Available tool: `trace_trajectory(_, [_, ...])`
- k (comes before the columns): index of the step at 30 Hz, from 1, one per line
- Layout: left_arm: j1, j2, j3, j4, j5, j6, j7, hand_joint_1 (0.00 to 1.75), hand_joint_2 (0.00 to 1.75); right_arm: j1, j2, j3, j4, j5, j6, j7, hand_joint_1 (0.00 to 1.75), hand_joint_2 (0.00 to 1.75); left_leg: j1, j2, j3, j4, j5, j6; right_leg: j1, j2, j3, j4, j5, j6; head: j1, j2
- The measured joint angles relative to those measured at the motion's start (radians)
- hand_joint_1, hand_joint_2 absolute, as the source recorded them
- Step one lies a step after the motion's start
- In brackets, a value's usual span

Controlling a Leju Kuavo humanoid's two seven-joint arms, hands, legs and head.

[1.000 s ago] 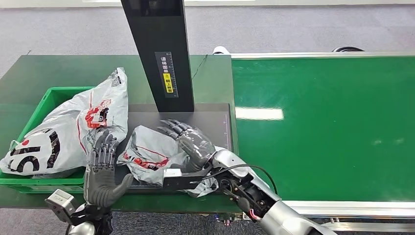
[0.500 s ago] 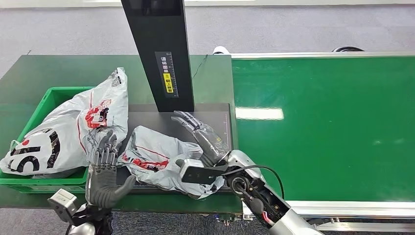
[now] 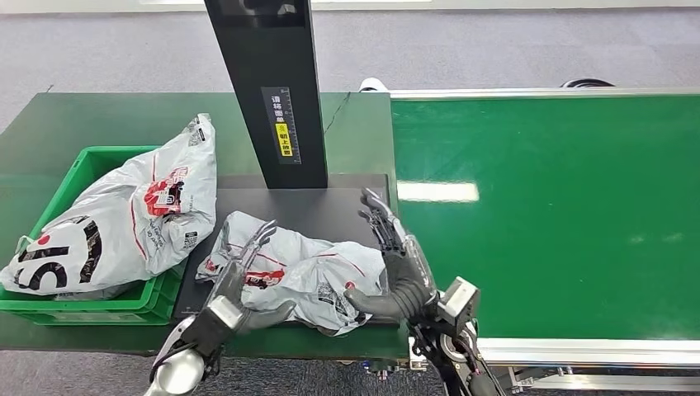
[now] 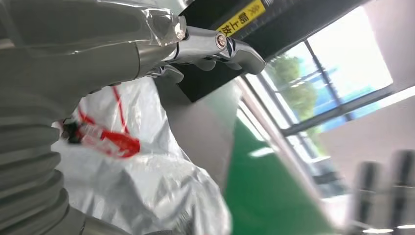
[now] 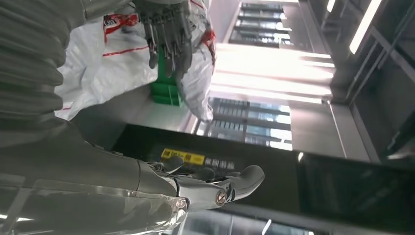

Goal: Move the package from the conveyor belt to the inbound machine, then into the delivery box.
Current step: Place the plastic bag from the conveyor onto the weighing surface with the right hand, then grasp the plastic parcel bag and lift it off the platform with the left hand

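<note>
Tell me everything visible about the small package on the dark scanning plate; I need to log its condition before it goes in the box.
The small package is a crumpled silver-grey plastic mailer with red printing and small black code patches. It lies flat on the dark plate below the black post, its near edge overhanging the plate. The left hand moves open above its left end; the right hand stands open at its right end, thumb above it.
</note>
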Motion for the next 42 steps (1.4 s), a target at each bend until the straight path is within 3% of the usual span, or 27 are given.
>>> trace_trajectory(8, [-0.246, 0.015, -0.134, 0.199, -0.308, 0.014, 0.198, 0.0, 1.75, 0.096, 0.03, -0.167, -0.144, 0.015, 0.028, 0.0, 0.0, 1.75, 0.0, 0.001, 0.0, 0.0, 0.001, 0.001, 0.0, 0.0, 0.001, 0.0, 0.001, 0.0, 0.0, 0.0])
trace_trajectory(12, [-0.3, 0.015, -0.171, 0.27, -0.329, 0.004, 0.213, 0.0, 1.75, 0.108, 0.038, -0.195, -0.166, 0.018, 0.03, 0.0, 0.0, 1.75, 0.0, 0.001, 0.0, 0.0, 0.001, 0.001, 0.0, 0.0, 0.0, 0.0, 0.001, 0.0, 0.0, 0.0])
trace_trajectory(20, [-0.396, -0.002, -0.256, 0.457, -0.431, -0.109, 0.292, 0.03, 1.75, 0.119, 0.07, -0.218, -0.171, 0.043, 0.027, 0.031, 0.0, 1.75, 0.0, 0.0, 0.0, 0.0, 0.001, 0.001, 0.0, 0.0, 0.001, 0.0, 0.0, 0.0, 0.0, 0.0])
trace_trajectory(24, [-0.444, -0.022, -0.286, 0.547, -0.471, -0.143, 0.311, 1.5, 1.75, 0.125, 0.084, -0.231, -0.171, 0.054, 0.016, 0.043, 0.0, 1.75, -0.001, -0.004, 0.004, 0.0, 0.001, 0.001, -0.001, -0.004, 0.007, 0.0, -0.001, 0.001, 0.0, 0.0])
trace_trajectory(25, [-0.452, -0.026, -0.291, 0.565, -0.474, -0.148, 0.307, 1.57, 1.75, 0.127, 0.086, -0.235, -0.171, 0.055, 0.014, 0.044, 0.0, 1.75, -0.001, -0.005, 0.006, 0.0, 0.001, 0.001, -0.001, -0.005, 0.009, 0.0, -0.002, 0.002, 0.0, 0.0])
trace_trajectory(38, [-0.492, -0.042, -0.322, 0.66, -0.476, -0.148, 0.292, 1.57, 1.75, 0.139, 0.097, -0.257, -0.169, 0.061, 0.008, 0.05, 0.0, 1.75, -0.003, -0.009, 0.018, -0.001, 0.001, 0.002, -0.003, -0.01, 0.023, 0.0, -0.003, 0.004, 0.0, 0.0])
trace_trajectory(42, [-0.496, -0.045, -0.323, 0.665, -0.476, -0.148, 0.291, 1.7, 1.75, 0.141, 0.097, -0.26, -0.169, 0.061, 0.008, 0.05, 0.0, 1.75, -0.003, -0.009, 0.018, -0.001, 0.001, 0.002, -0.003, -0.01, 0.023, 0.0, -0.003, 0.004, 0.0, 0.0])
